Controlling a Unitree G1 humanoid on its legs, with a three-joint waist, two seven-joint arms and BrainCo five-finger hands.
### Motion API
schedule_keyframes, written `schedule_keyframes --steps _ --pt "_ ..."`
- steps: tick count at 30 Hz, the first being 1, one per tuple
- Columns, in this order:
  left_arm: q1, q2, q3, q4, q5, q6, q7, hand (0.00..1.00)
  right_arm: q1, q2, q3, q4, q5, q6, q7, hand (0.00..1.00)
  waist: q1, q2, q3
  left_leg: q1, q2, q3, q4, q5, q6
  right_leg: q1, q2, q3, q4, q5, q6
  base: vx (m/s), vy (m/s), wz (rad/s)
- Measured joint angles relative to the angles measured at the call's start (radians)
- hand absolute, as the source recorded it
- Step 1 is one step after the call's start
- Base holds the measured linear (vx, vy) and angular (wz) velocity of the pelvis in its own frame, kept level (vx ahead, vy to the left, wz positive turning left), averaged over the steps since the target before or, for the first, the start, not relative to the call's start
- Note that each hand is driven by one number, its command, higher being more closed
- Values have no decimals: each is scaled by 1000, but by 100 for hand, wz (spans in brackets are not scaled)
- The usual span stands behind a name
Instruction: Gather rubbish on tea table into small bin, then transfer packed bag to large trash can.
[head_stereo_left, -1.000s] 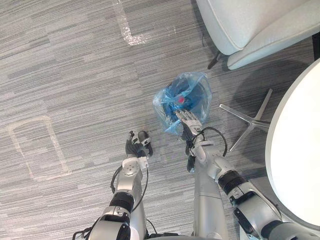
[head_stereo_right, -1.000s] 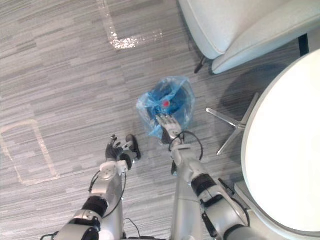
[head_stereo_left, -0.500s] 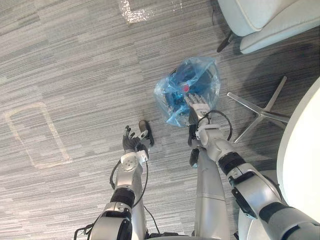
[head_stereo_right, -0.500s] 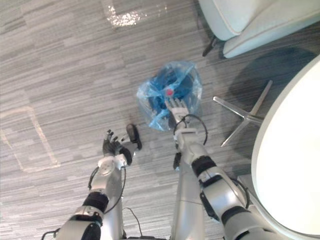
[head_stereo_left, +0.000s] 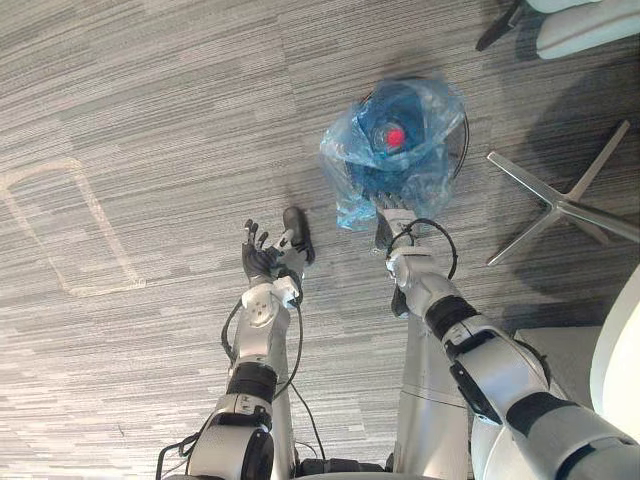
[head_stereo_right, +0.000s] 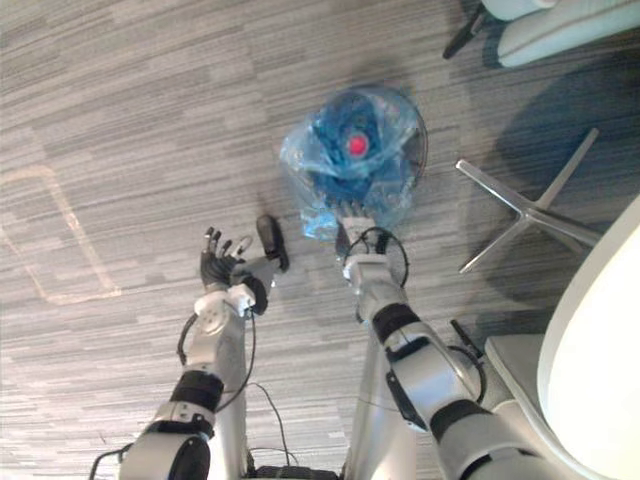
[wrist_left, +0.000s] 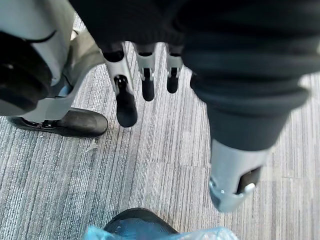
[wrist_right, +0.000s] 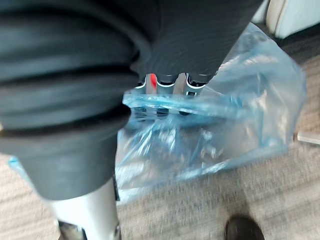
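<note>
A small dark bin lined with a crumpled blue plastic bag (head_stereo_left: 400, 140) stands on the grey carpet, with something red (head_stereo_left: 395, 135) inside it. My right hand (head_stereo_left: 390, 212) reaches its near edge. In the right wrist view its straight fingers (wrist_right: 165, 82) pass behind the translucent plastic (wrist_right: 225, 115), and the thumb (wrist_right: 87, 215) stays outside. My left hand (head_stereo_left: 262, 262) hovers open over the carpet to the left of the bin, holding nothing. In the left wrist view its fingers (wrist_left: 125, 100) are straight, and the bag's edge (wrist_left: 150, 232) shows beyond them.
A chair's metal star base (head_stereo_left: 560, 200) spreads on the floor right of the bin. A white round table's edge (head_stereo_right: 600, 350) is at the lower right, and a pale armchair (head_stereo_right: 560, 25) at the top right. Faded tape marks (head_stereo_left: 60, 230) lie on the left.
The camera has tilted, so the whole scene has shifted. My right hand's fingers, earlier lying on top of the bag, now sit under its near plastic edge. The left hand has risen slightly.
</note>
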Motion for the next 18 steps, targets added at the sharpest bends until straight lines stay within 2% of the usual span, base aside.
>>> schedule_keyframes --steps 9,18 --pt "-29 -19 1 30 1 -5 16 0 3 11 -1 5 12 -1 2 100 9 0 0 7 -4 -3 -5 7 0 6 -2 -1 1 0 0 -6 -4 1" --pt "-29 -46 29 33 1 21 15 0 6 30 -10 -64 151 -11 -22 100 12 2 1 26 3 -6 -10 12 2 32 4 -8 -23 11 -2 -16 -4 -2"
